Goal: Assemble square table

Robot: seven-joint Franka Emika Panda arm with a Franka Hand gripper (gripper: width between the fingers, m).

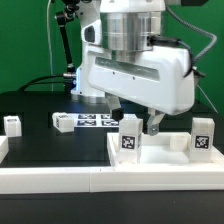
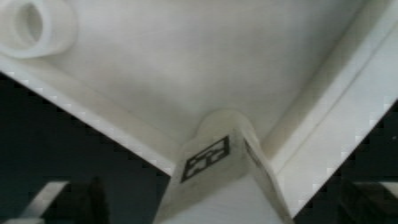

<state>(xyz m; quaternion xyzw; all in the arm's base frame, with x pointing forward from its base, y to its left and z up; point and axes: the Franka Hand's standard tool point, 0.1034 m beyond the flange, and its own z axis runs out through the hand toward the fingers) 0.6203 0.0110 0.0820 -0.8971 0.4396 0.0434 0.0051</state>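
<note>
On the black table [image 1: 40,145], toward the exterior view's right, lies the tabletop [image 1: 165,158], a white square tray with raised rims. Its floor [image 2: 196,70] is bare and smooth in the wrist view, apart from a short raised ring [image 2: 32,30] near one edge. Two rims meet in a corner where a block with a black-and-white tag [image 2: 208,153] stands.

Along the near side runs a long white bar [image 1: 60,182], close against the tabletop. The marker board [image 1: 95,120] lies flat farther back, beside the arm's base.

Two tagged white blocks rise at the tabletop's rim, the left block [image 1: 130,137] at its corner and the right block [image 1: 203,135] toward the other end. They stand inside the tray.

Two more legs lie loose on the table, well apart from the tabletop. The inner leg [image 1: 62,121] is just beside the marker board and the outer leg [image 1: 12,124] is at the exterior view's left edge.

Over the tabletop, just beside the left block, hangs the gripper [image 1: 152,122]. Its fingers [image 2: 54,200] are spread wide to either side of the tagged block, holding nothing.
</note>
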